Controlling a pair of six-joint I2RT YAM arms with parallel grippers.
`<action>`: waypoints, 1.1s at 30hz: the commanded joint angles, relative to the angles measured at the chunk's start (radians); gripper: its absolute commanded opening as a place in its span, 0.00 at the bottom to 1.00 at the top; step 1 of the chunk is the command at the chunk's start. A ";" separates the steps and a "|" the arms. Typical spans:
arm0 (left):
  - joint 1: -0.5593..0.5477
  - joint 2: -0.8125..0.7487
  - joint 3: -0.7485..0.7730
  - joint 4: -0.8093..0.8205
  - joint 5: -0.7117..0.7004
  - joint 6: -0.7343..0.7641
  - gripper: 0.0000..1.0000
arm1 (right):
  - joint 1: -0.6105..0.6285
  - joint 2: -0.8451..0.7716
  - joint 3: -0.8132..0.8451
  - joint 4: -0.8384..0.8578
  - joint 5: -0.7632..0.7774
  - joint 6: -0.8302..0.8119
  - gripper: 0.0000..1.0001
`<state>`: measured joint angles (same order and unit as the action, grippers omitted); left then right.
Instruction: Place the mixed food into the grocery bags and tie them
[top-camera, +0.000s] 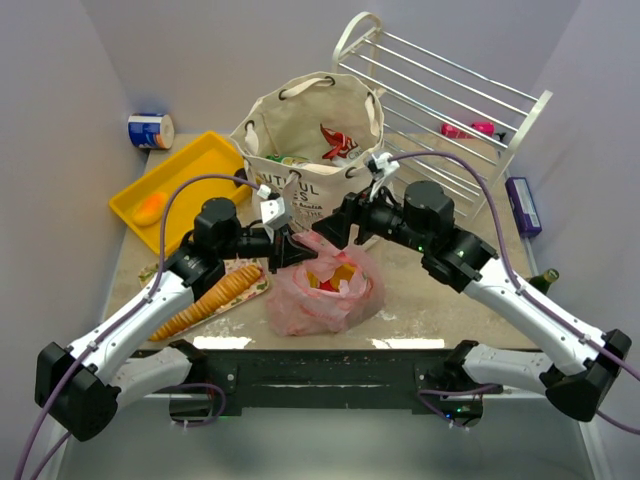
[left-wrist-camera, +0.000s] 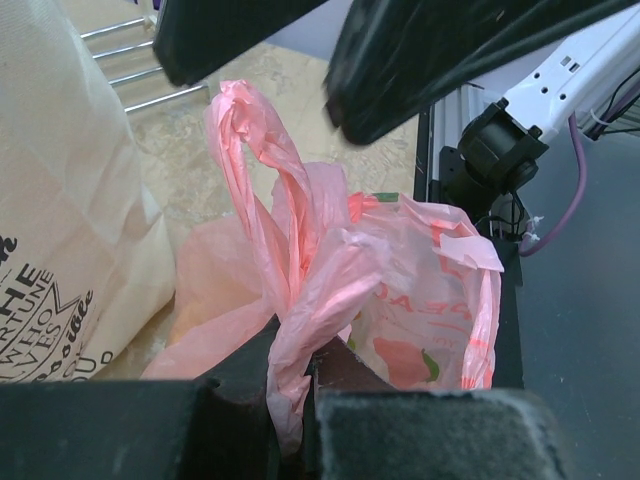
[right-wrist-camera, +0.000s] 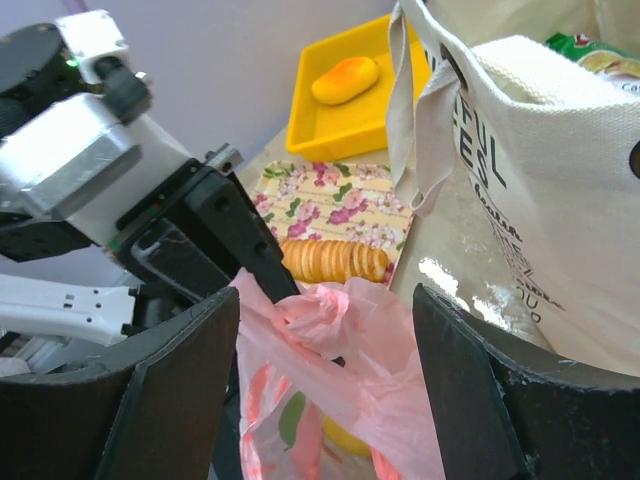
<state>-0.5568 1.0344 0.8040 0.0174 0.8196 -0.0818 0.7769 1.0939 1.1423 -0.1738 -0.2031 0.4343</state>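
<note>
The thin pink plastic bag (top-camera: 325, 290) sits on the table in front of the cream canvas tote (top-camera: 305, 125). My left gripper (left-wrist-camera: 298, 352) is shut on a twisted pink handle (left-wrist-camera: 285, 230) of the bag. My right gripper (right-wrist-camera: 325, 300) stands open just above the bag's bunched top (right-wrist-camera: 335, 315), its fingers either side and touching nothing. Something yellow (right-wrist-camera: 345, 438) shows inside the pink bag. A red packet (top-camera: 335, 143) and a green packet (top-camera: 287, 160) lie inside the tote.
A yellow tray (top-camera: 200, 160) holding an orange item (top-camera: 150, 208) is at the left, with a blue-and-white can (top-camera: 150, 131) behind it. The bread loaf (top-camera: 210, 298) lies on a floral mat. A white wire rack (top-camera: 440, 100) leans at the back right, near a purple box (top-camera: 523, 205).
</note>
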 joint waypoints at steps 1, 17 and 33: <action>0.001 0.001 0.026 0.019 0.019 0.030 0.00 | -0.004 0.023 0.016 0.007 -0.005 0.015 0.74; 0.001 0.003 0.001 0.029 -0.003 0.011 0.40 | -0.002 -0.022 0.037 -0.050 0.097 -0.055 0.00; 0.001 0.007 0.006 0.026 -0.135 -0.036 0.00 | 0.037 -0.157 -0.090 -0.047 -0.004 0.027 0.00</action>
<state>-0.5575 1.0561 0.8040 0.0280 0.7673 -0.0914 0.7818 1.0016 1.1110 -0.2588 -0.1543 0.4076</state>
